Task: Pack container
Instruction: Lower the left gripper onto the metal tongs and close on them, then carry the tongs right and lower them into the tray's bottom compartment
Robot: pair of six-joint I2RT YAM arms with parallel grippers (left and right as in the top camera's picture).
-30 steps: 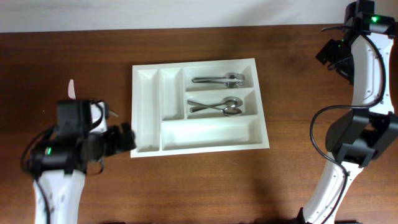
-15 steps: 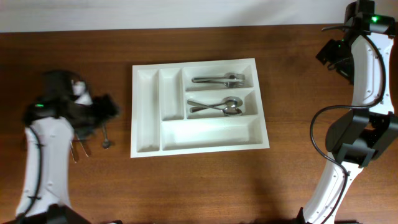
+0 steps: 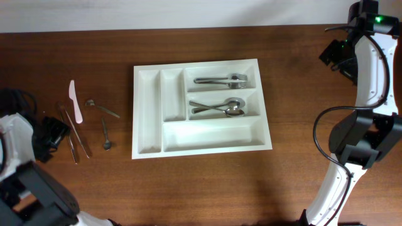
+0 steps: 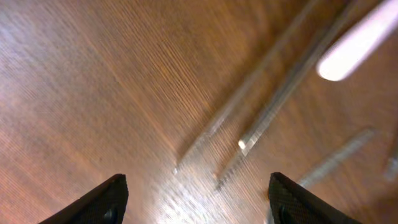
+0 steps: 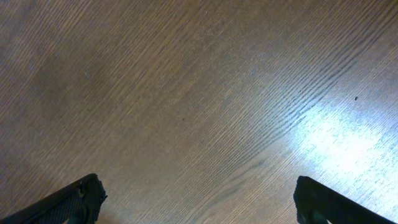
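Lying centrally on the table (image 3: 188,188), the container (image 3: 149,113) is shown with forks (image 3: 220,80) and spoons (image 3: 217,108) sorted by type. Loose cutlery (image 3: 76,107) is laid left of it, within reach of the released left gripper (image 4: 196,193). The right gripper (image 5: 196,199), likewise released and empty, is parked to its right.

1. Left gripper (image 4: 198,202): wrist view, fingertips (image 4: 106,199) only; remainder cut off by lower edge.
2. Thin metal utensils (image 4: 267,118): same view, blurred; type indeterminate.
3. White knife (image 4: 357,40): blurred, cut off at upper right corner.
4. Right gripper (image 5: 202,202): wrist view, fingertips (image 5: 74,199) only, at bottom corners.
5. Left arm (image 3: 12,135): overhead, cut off by left and lower edges.
6. Forks (image 3: 220,80) in container (image 3: 213,133): overlapping; count too small to tell.
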